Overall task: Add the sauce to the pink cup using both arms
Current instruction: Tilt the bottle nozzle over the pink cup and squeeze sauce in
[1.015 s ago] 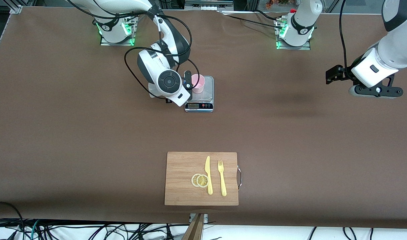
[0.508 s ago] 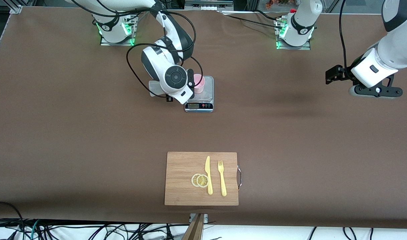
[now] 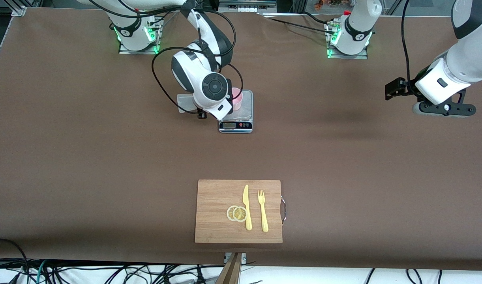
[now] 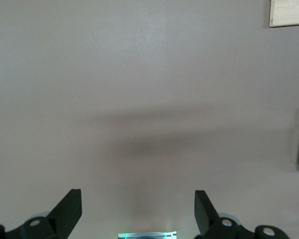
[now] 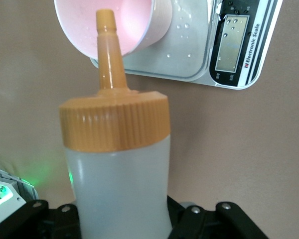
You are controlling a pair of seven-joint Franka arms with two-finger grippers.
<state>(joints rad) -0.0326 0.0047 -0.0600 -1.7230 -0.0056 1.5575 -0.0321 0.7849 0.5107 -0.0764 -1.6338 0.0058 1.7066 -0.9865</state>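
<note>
The right claw (image 5: 124,219), over the scale (image 3: 241,114), pinches the sauce bottle (image 5: 119,184) tilted, its orange nozzle (image 5: 108,50) aimed at the mouth of the pink cup (image 3: 237,98), which stands on the scale's platform. The left arm waits; its claw (image 4: 138,214) hangs spread over bare table (image 3: 343,157) toward its own end.

One pink cup (image 3: 237,98), one scale (image 3: 236,118), one board (image 3: 217,211), one knife (image 3: 246,207), one fork (image 3: 262,211), two lemon slices (image 3: 237,213), one squeeze bottle (image 5: 119,184).
</note>
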